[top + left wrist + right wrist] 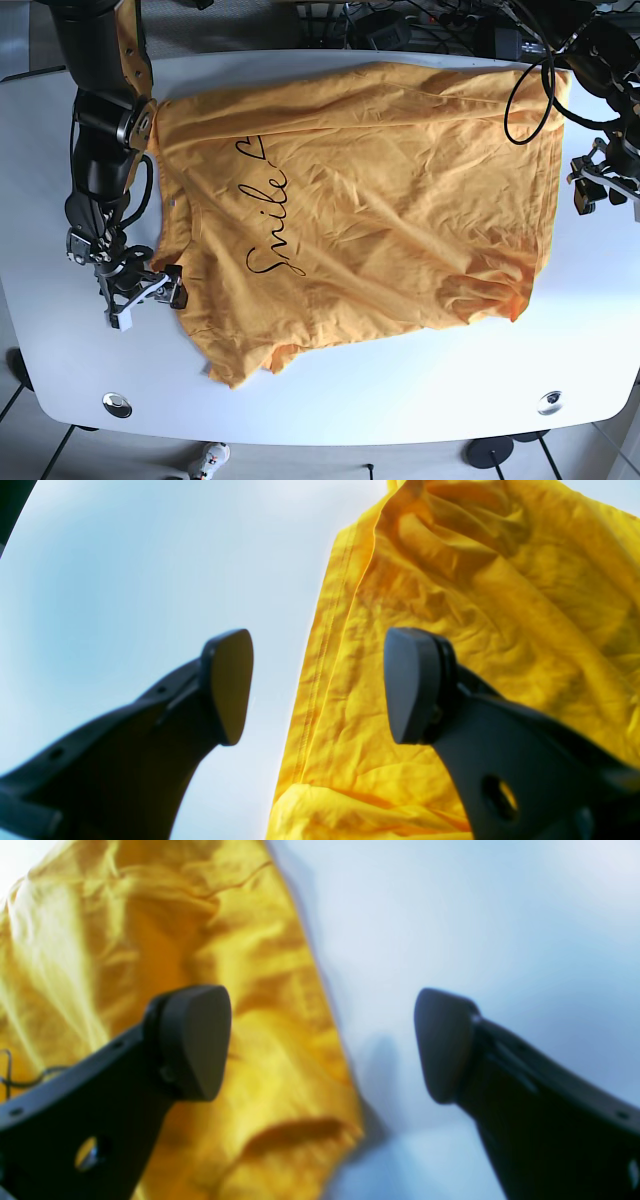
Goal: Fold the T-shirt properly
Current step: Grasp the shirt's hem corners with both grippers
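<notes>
T-shirt [370, 200] lay lengthwise left to right between both open, empty tools: right tool [140, 290], left tool [605, 185].

The base camera looks straight down from overhead, taking in most of the white table [330, 390]. Each wrist camera sits close behind its gripper, peering low past the fingers. All three views share the yellow T-shirt [370, 200] and bare tabletop.
</notes>
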Action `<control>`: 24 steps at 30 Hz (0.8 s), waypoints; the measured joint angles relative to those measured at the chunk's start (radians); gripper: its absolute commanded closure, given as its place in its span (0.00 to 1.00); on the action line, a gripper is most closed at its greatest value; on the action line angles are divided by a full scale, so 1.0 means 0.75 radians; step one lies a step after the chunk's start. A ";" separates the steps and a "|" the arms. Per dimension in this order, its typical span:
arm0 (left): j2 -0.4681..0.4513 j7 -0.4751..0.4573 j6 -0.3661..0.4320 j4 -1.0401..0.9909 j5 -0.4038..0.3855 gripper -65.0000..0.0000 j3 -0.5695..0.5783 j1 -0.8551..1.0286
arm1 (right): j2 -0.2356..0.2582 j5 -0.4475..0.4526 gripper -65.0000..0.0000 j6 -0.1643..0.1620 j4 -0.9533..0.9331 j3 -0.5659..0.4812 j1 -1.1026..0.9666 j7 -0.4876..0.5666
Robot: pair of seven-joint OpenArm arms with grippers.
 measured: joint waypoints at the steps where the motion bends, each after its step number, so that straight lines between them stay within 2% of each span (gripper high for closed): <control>1: 0.001 0.000 0.000 0.000 0.000 0.41 0.000 0.000 | -0.001 -0.001 0.16 -0.001 -0.036 0.000 0.013 0.028; 4: 0.000 -0.001 0.000 0.000 0.001 0.41 -0.002 0.000 | -0.010 -0.012 0.16 -0.002 -0.053 0.001 0.002 0.046; 10: 0.000 -0.102 0.000 -0.002 0.002 0.41 -0.001 0.007 | -0.099 0.007 0.16 0.009 -0.043 0.001 -0.032 0.112; 13: -0.001 -0.120 0.000 -0.098 0.000 0.41 0.002 -0.022 | -0.110 0.008 0.17 0.008 -0.043 0.001 -0.032 0.117; 14: -0.001 -0.115 0.001 -0.151 0.012 0.41 0.011 -0.049 | -0.109 0.007 0.21 0.007 -0.043 0.001 -0.032 0.116; 17: -0.057 -0.117 0.004 -0.328 0.004 0.40 0.090 -0.135 | -0.112 0.006 0.61 -0.005 -0.044 0.001 -0.031 0.093; 18: -0.084 -0.120 0.005 -0.404 0.006 0.40 0.131 -0.184 | -0.111 0.005 0.81 -0.007 -0.045 0.001 -0.035 0.084; 19: -0.097 -0.120 0.005 -0.492 0.012 0.40 0.163 -0.248 | -0.109 0.005 0.95 -0.006 -0.047 0.001 -0.038 0.081; 21: -0.114 -0.123 0.004 -0.632 -0.003 0.40 0.203 -0.344 | -0.110 0.005 0.96 -0.006 -0.047 0.001 -0.038 0.071; 24: -0.150 -0.238 0.009 -0.826 0.012 0.38 0.268 -0.426 | -0.108 0.005 0.96 -0.006 -0.047 0.001 -0.038 0.071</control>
